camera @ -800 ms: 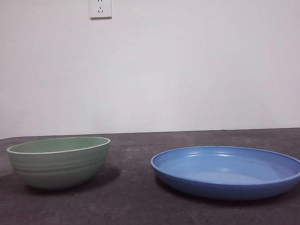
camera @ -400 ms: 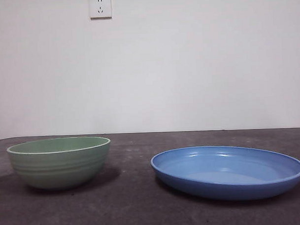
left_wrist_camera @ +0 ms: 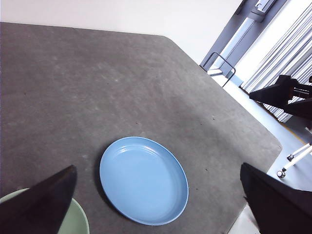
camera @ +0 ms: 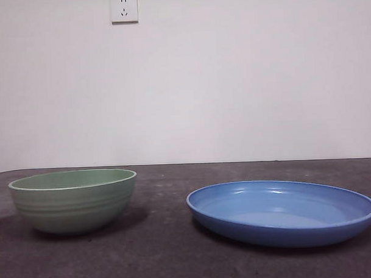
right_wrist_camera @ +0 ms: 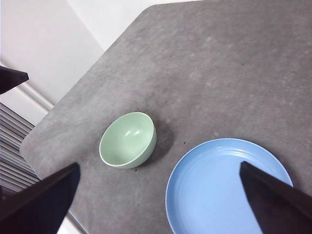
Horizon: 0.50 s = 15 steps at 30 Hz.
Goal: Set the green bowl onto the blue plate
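One green bowl (camera: 73, 201), one blue plate (camera: 282, 212), apart.

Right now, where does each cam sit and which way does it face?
Front view: low, at table height, looking level across at the green bowl, the blue plate and the wall; no arm shows.
Left wrist view: high, looking down; own left gripper, jaws wide apart.
Right wrist view: high, looking down; own right gripper, jaws wide apart.
All three share bowl and plate, apart on the table.
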Each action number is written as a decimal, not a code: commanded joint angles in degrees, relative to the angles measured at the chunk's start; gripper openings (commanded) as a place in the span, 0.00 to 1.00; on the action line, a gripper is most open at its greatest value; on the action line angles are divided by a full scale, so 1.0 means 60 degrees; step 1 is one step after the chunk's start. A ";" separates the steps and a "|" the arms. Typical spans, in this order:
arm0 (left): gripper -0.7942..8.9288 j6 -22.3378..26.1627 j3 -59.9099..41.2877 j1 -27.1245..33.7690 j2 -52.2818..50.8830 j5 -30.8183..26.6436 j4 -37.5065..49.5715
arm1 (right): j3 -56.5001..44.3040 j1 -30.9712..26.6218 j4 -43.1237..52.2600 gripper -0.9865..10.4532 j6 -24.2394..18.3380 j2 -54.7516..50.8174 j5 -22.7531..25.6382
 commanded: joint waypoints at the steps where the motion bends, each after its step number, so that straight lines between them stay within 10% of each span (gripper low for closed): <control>1: 0.73 0.0084 0.0219 -0.0029 0.0047 0.0047 0.0084 | 0.0153 0.0040 0.0087 0.57 -0.0106 0.0055 0.0036; 15: 0.72 -0.0204 0.0219 0.0364 0.1009 -0.1067 -0.1151 | 0.0153 0.0040 0.0106 0.57 -0.0120 0.0055 -0.0007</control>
